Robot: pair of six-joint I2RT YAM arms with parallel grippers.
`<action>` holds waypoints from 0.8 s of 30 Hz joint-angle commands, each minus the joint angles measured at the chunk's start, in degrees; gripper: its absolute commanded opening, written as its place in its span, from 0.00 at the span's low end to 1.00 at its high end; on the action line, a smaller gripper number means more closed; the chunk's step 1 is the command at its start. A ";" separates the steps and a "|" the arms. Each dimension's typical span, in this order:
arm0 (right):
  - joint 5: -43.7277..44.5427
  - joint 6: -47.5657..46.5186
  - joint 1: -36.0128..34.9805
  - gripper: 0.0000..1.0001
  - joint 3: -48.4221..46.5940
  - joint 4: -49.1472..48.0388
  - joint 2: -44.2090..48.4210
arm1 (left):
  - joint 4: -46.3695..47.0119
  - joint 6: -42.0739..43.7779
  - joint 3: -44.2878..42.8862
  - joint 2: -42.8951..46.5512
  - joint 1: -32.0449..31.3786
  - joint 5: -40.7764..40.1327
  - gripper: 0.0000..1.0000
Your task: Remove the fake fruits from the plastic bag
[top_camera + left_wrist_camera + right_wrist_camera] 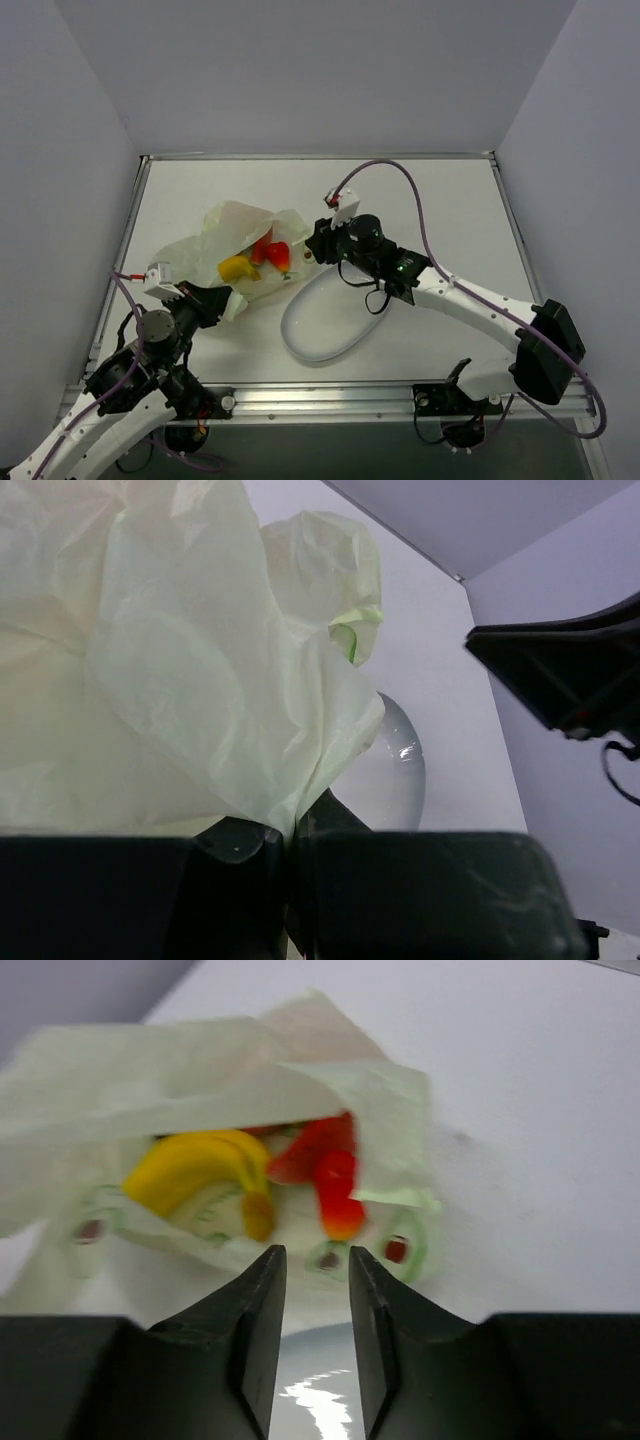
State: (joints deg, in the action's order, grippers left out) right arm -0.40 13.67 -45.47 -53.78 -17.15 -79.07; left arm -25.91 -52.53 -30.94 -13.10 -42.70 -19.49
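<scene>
The plate (325, 322) lies on the table (440, 205). The bag (225, 225) sits just left of the plate and behind it, mouth toward the plate, with the banana (236, 268) and fruit pieces (272, 252) inside. The left gripper (228, 300) meets the bag's near edge, left of the plate. The right gripper (313, 246) hangs above the plate's far rim.

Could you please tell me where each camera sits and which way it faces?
Top external: above and behind the bases, looking down at the table; both arms show.
Left wrist: on the left wrist, facing the plastic bag its left gripper pinches.
Right wrist: on the right wrist, looking past the nearly shut right gripper into the bag's mouth at the fake fruits.
Shared: all show the bag and white plate.
</scene>
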 commanded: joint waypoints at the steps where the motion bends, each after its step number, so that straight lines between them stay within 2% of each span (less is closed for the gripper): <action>1: 1.03 1.70 -7.50 0.25 -3.17 -1.12 1.73 | -0.55 0.94 1.49 1.50 -0.02 1.81 0.02; 2: 1.11 2.06 -8.92 0.19 -3.09 -3.83 -0.54 | -0.28 1.03 1.84 1.85 -0.02 2.08 0.02; 3: 3.98 2.23 -10.06 0.18 -3.17 -4.99 -2.04 | -0.11 0.94 2.28 1.85 -0.02 2.34 0.02; 7: 12.15 3.90 -11.83 0.19 -6.51 -7.71 -11.70 | 0.95 0.42 3.51 1.41 -0.02 3.75 0.02; 9: 13.23 3.91 -11.66 0.21 -8.87 -9.92 -16.63 | 1.74 0.50 4.04 1.76 -0.02 3.84 0.02; 10: 14.98 3.65 -11.48 0.25 -9.84 -10.27 -18.30 | 2.44 0.59 4.39 1.85 -0.02 3.84 0.02; 11: 15.26 3.29 -11.13 0.34 -10.98 -10.36 -21.53 | 2.62 0.68 4.48 1.94 -0.02 3.75 0.02; 13: 15.61 2.85 -10.60 0.43 -13.62 -10.28 -23.93 | 3.14 0.85 4.66 1.94 -0.02 3.58 0.02; 14: 16.83 3.11 -10.34 0.52 -14.33 -10.19 -25.94 | 3.23 0.85 4.66 1.77 -0.02 3.58 0.02; 18: 18.24 3.64 -9.28 0.66 -15.92 -10.28 -29.65 | 3.59 0.68 4.75 1.94 -0.02 3.93 0.02; 24: 16.76 4.17 -8.23 0.68 -16.53 -14.22 -34.48 | 4.81 0.50 4.49 0.71 -0.02 4.63 0.02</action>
State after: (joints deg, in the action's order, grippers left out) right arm 14.83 17.10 -54.17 -68.42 -27.07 -111.66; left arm -23.59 -52.53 -25.43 -11.22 -42.70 -15.75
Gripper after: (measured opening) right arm 0.677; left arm 0.026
